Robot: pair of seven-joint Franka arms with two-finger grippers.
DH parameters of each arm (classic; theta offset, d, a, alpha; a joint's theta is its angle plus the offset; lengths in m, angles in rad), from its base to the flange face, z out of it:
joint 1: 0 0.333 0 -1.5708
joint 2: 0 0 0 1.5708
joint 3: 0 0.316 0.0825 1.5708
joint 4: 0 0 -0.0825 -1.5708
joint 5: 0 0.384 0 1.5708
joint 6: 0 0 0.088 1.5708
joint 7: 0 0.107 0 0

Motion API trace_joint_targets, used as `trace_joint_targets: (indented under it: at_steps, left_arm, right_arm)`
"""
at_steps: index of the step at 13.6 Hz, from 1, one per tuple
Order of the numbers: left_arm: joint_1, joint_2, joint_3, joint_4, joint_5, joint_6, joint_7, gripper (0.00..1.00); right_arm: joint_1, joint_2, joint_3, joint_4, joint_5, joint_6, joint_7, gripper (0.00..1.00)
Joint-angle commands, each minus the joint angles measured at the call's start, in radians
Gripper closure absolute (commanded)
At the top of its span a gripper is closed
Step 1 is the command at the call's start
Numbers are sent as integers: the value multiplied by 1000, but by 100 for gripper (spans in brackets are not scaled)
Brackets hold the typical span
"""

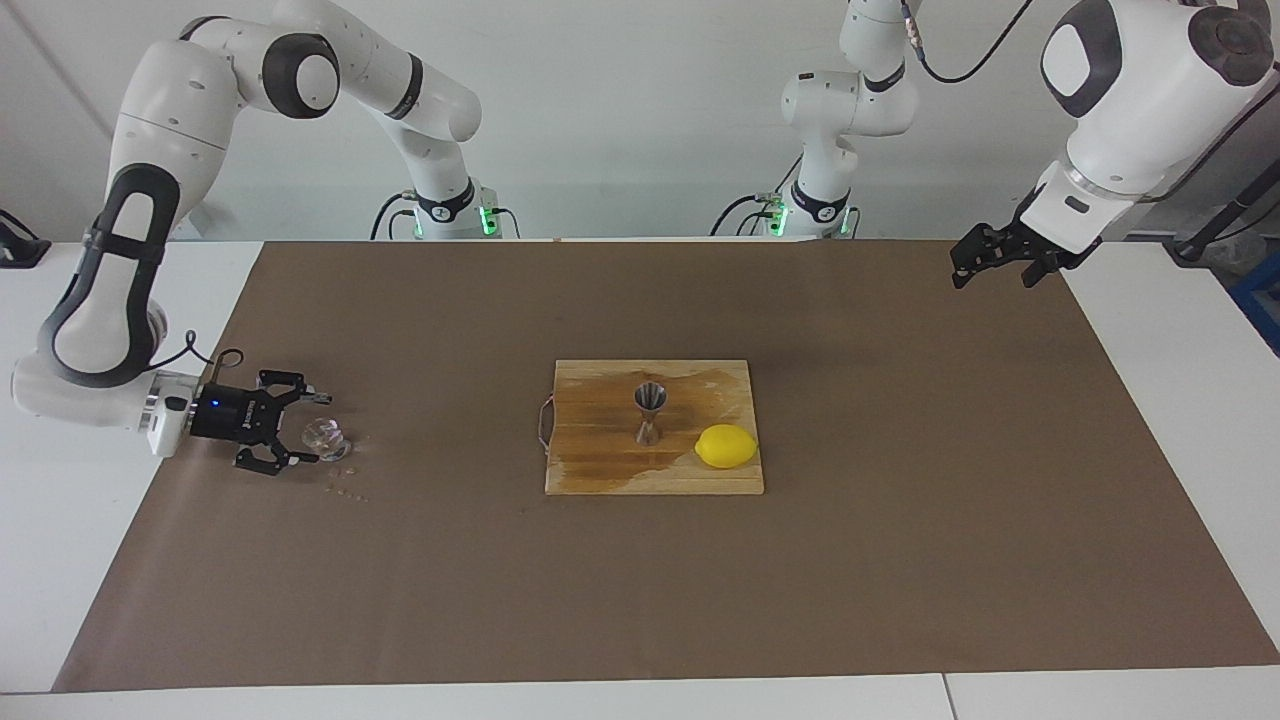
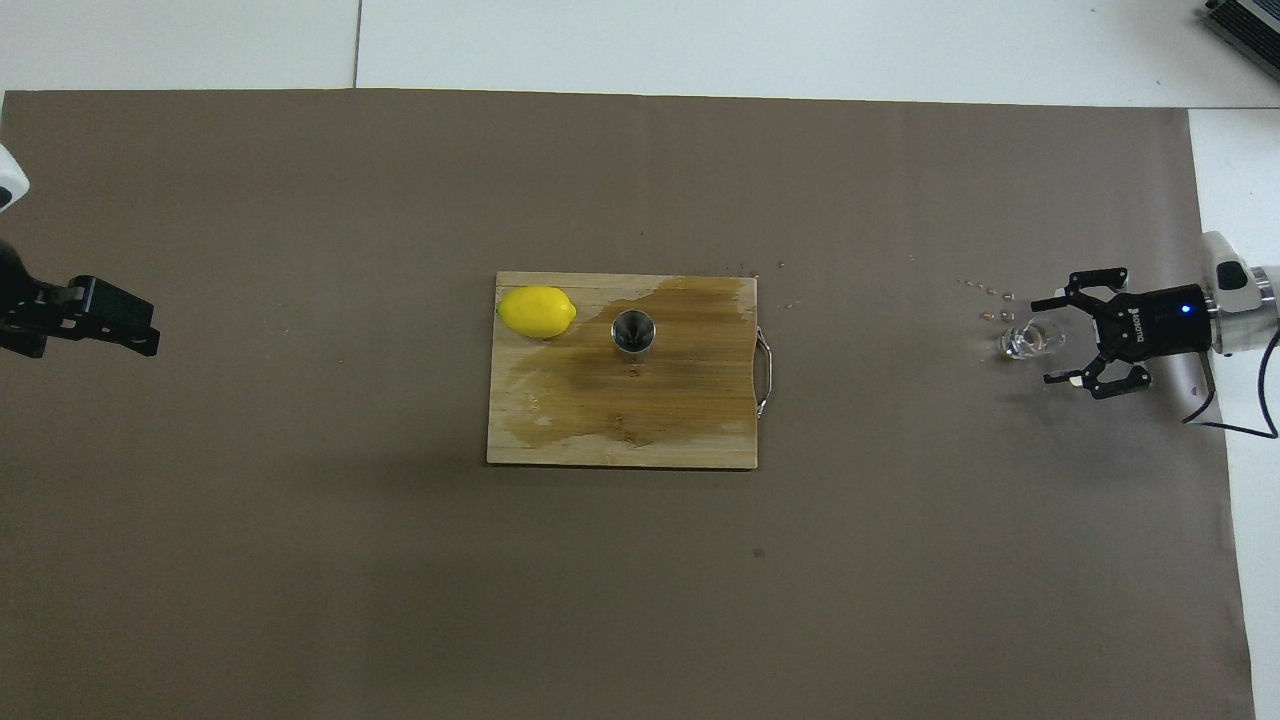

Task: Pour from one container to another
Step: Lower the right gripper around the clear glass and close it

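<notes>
The small clear glass tumbler (image 1: 326, 437) (image 2: 1026, 342) stands on the brown paper toward the right arm's end of the table. My right gripper (image 1: 311, 431) (image 2: 1047, 342) is low beside it, open, lying sideways, with its fingertips reaching either side of the glass; I see no grip on it. The steel jigger (image 1: 650, 411) (image 2: 633, 332) stands upright on the wooden board (image 1: 600, 472) (image 2: 620, 445) in the middle. My left gripper (image 1: 992, 277) (image 2: 148, 338) hangs open and holding nothing over the paper's edge at the left arm's end, waiting.
A lemon (image 1: 726, 446) (image 2: 537, 311) lies on the board beside the jigger. A dark wet stain covers much of the board. Several droplets (image 1: 345, 491) (image 2: 990, 292) dot the paper beside the glass. A metal handle (image 2: 765, 372) sticks out from the board's side.
</notes>
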Motion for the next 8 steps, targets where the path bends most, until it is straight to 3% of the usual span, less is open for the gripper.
trace_joint_targets:
  at_steps: [1, 8]
  left_arm:
    - [28, -31, -14, -27, 16, 6, -9, 0]
    - [16, -46, -13, -33, 13, -5, -2, 0]
  right_arm:
    - [-19, 35, 18, 30, 2, 11, -5, 0]
    - [-30, 36, 18, 28, 4, 21, -8, 0]
